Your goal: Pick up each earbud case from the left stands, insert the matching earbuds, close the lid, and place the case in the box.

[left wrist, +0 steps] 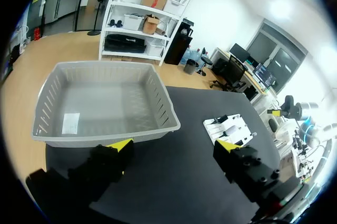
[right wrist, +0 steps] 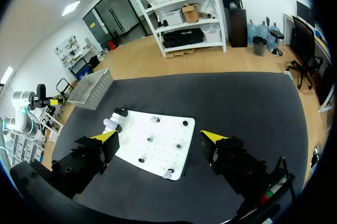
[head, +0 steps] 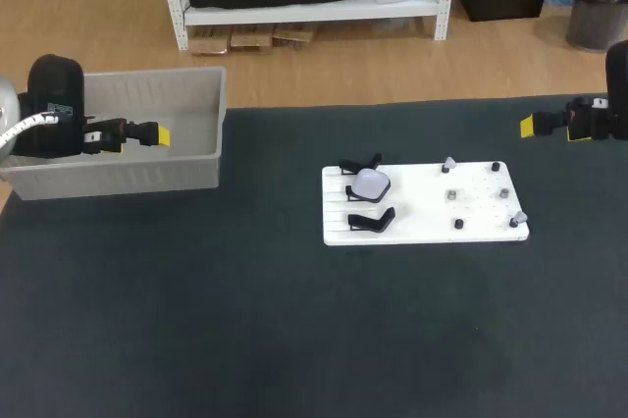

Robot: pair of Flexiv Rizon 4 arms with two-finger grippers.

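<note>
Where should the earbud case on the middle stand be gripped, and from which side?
Probably from above, pinching across the rounded body of the earbud case. It rests on its black stand with its top exposed, and empty stands sit close on two sides, crowding a level approach.

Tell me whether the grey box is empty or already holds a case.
Empty of cases: the left wrist view looks into the box and shows only a flat white label on its floor.
</note>
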